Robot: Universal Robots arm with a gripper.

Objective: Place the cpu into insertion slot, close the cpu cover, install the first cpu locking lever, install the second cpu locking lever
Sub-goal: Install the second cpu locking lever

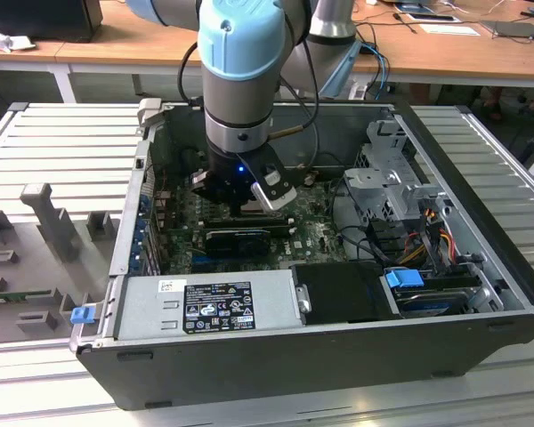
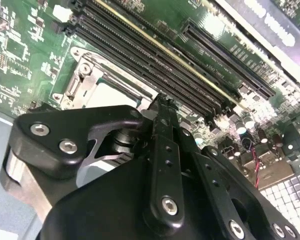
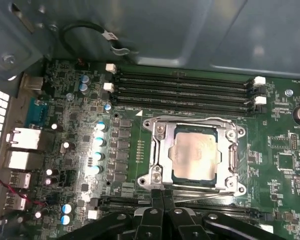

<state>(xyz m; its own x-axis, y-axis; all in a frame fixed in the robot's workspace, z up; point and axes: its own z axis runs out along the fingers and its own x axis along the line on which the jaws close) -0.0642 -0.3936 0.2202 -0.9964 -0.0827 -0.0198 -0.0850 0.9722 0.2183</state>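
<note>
First wrist view showed the cpu (image 3: 195, 154) seated flat in the insertion slot (image 3: 162, 165), tan-grey face up, with the cpu cover (image 3: 231, 152) lying down over it so the chip showed through the frame's window. Placement and cover closing therefore looked done. One thin locking lever (image 3: 205, 189) ran along the socket edge nearest the gripper; whether it was hooked under its catch could not be told, and the state of the other lever could not be told either, so the lever steps were judged still in hand. The gripper (image 3: 162, 200) stood at that same socket edge, its two fingers pressed together with no gap between them and nothing held, the tips touching or just above the lever near the socket corner. The second wrist view gave the same closed fingers (image 2: 162, 130) beside the socket frame, with the memory slots (image 2: 155, 55) running along the far side. The exterior view placed the arm (image 1: 240, 71) reaching down into the open computer case (image 1: 249, 356), over the motherboard (image 1: 311, 236) toward the case's rear wall, with the power supply (image 1: 214, 307) along the near edge.
</note>
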